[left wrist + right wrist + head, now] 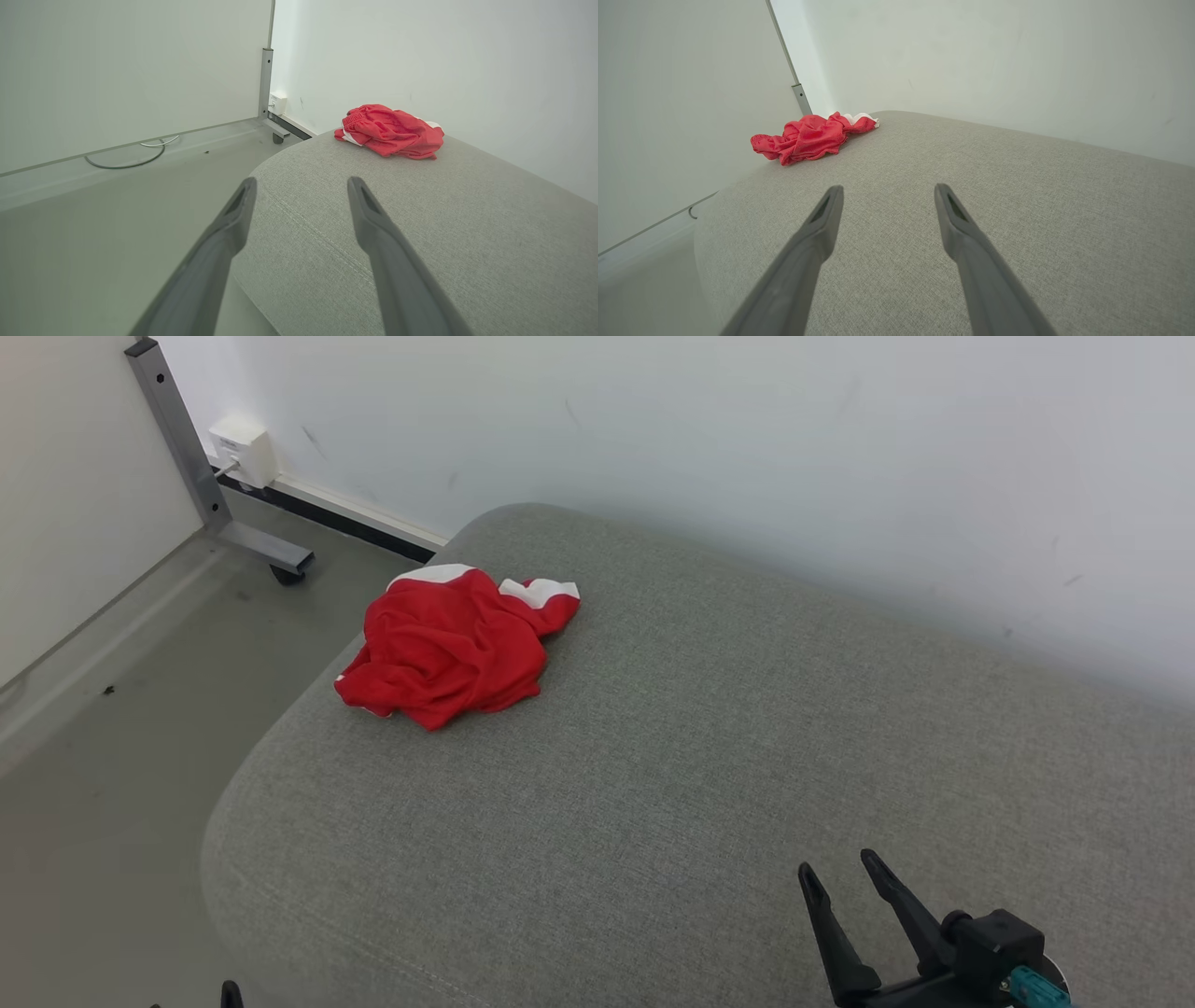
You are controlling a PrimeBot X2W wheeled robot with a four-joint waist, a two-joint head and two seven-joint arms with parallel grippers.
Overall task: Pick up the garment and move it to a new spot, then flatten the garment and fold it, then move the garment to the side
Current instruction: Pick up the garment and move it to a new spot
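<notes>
Two grippers stand spread wide with nothing between their fingers. The left gripper (302,181) hangs at the near rounded corner of the grey cushion (709,737), one finger over the grey floor (121,737) and the other over the fabric and its seam. The right gripper (836,862) hovers over the cushion's near part, both dark fingers above plain fabric. Ahead of the left gripper and a little to its right, well apart from it, the red garment (448,649) lies crumpled in a heap with white trim showing, near the cushion's far left corner. From the right gripper it lies ahead and off to the left, with a long stretch of grey fabric between them. Past the garment, to its left, a grey metal leg (201,476) with a dark castor stands on the floor beside a white box (243,448) at the foot of the white wall (747,448). A thin cable (126,163) loops on the floor along a pale panel (117,70).
</notes>
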